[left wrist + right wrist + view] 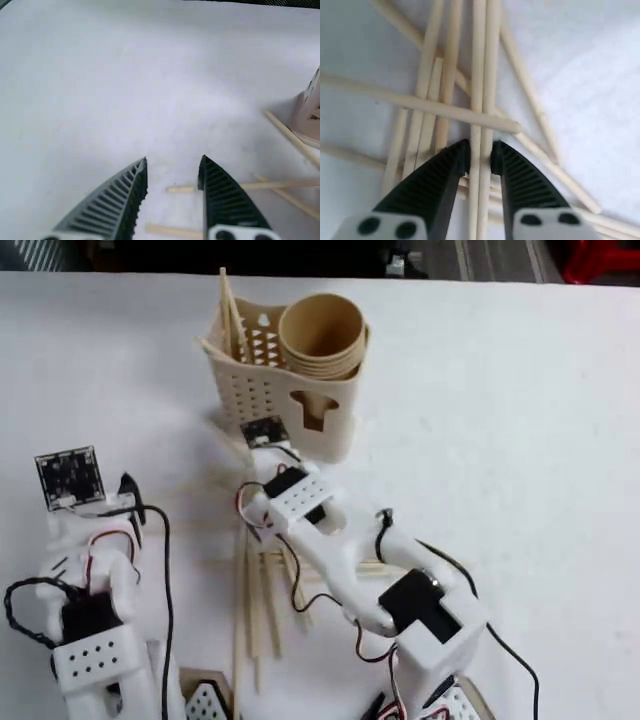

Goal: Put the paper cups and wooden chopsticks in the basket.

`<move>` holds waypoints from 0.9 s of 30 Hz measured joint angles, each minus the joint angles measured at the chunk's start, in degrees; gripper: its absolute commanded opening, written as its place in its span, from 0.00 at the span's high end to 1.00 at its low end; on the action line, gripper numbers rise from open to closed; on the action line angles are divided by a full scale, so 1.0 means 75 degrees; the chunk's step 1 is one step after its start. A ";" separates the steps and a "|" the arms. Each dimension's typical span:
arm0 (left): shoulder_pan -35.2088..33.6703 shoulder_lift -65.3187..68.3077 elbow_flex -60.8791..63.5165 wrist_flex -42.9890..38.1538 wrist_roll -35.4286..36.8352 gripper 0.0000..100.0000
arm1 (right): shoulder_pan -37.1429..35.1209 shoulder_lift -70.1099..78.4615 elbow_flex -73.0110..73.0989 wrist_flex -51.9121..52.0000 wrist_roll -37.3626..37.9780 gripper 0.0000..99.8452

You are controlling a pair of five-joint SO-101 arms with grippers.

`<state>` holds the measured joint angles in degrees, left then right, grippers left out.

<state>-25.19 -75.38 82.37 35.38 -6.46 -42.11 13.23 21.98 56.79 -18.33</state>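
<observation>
White table (520,440): right end effector (480,146) pinching chopstick (478,75); left end effector (173,159) spread.

Your work surface is a white desk (540,390) with a matte, slightly textured covering. It spans the high view from side to side. Lighting on the covering is even and diffuse, and shadows are soft-edged.

Beyond the far edge of the desk, a dark floor strip (300,252) runs across the top of the high view. At the far right corner, note 1 red object (600,260) on that floor; its type cannot be determined. At the far left corner, locate 1 grey ribbed panel (40,252). In the left wrist view, the desk ends at a dark band (260,2).
</observation>
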 measured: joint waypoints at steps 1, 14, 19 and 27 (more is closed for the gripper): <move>0.0000 0.0000 0.0000 0.0000 0.0000 0.82 | 0.0012 0.0000 0.0023 0.0000 0.0000 0.99; 0.0000 0.0000 0.0000 0.0000 0.0000 0.82 | -0.0035 -0.0445 0.0117 0.0574 0.0000 0.98; 0.0000 0.0000 0.0000 0.0000 0.0000 0.82 | -0.0012 -0.0926 0.0164 0.0961 0.0000 0.98; 0.0000 0.0000 0.0012 0.0000 0.0000 0.82 | 0.0035 -0.1934 0.0188 0.1747 0.0000 0.98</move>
<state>-25.19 -75.38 82.46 35.38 -6.46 -41.85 -1.27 23.38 69.89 -18.33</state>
